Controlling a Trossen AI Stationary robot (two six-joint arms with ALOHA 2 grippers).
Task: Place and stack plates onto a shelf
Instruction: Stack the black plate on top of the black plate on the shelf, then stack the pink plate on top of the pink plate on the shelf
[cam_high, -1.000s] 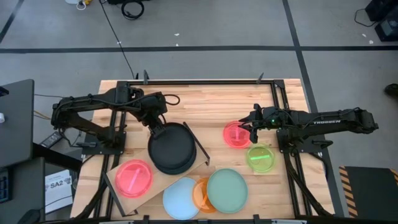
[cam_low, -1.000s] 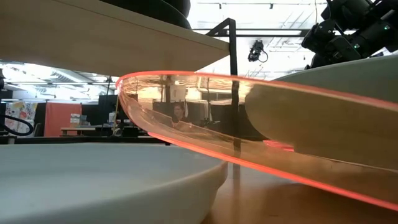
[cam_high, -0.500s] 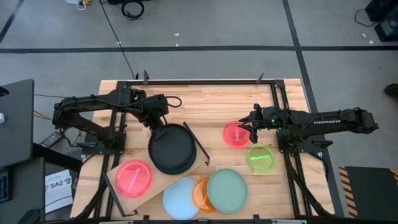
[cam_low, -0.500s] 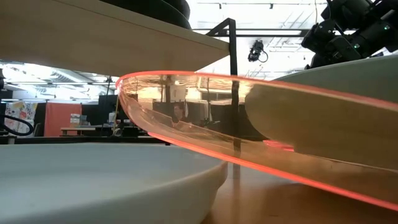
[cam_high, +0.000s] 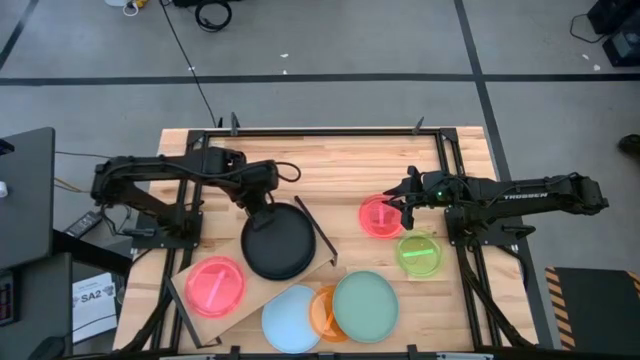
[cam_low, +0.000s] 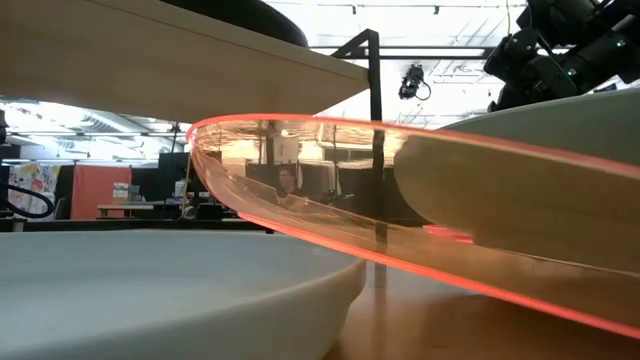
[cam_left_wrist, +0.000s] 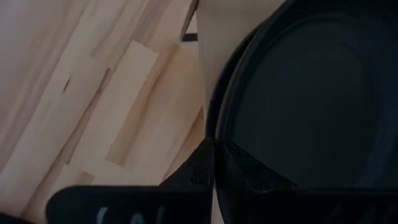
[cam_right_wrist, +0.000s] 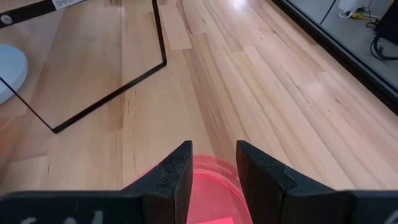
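Black and round, the largest plate (cam_high: 276, 240) lies on the pale wooden shelf (cam_high: 190, 282), toward the end where the thin black bar frame (cam_high: 316, 230) stands. The left gripper (cam_high: 262, 203) is at the plate's rim at about eleven o'clock, its jaws pinched shut on that edge; in the left wrist view the dark rim (cam_left_wrist: 225, 118) runs straight into the closed fingertips, with the shelf's pale board and the slatted tabletop (cam_left_wrist: 74, 93) beyond. At the shelf's other end, toward seven o'clock of the black plate, a translucent pink plate (cam_high: 215, 286) lies flat on the board.

Over on the right side of the table, the right gripper (cam_high: 404, 206) hangs over a second pink plate (cam_high: 379, 217), at that plate's one o'clock edge. Its fingers (cam_right_wrist: 175, 177) stand apart, one on each side of the pink rim (cam_right_wrist: 208, 186), which shows in the gap between them; whether they touch it I cannot tell. Just beside it, at five o'clock, a neon-green plate (cam_high: 419, 254) rests on the tabletop.

Along the near edge of the table, three more plates lie together: a light-blue plate (cam_high: 290, 317), a mint-green plate (cam_high: 366, 306), and between them an orange plate (cam_high: 326, 312) partly covered by the mint-green one and overlapping the light-blue one. In the low view the orange rim (cam_low: 330, 215) arches up close, with pale plates either side.
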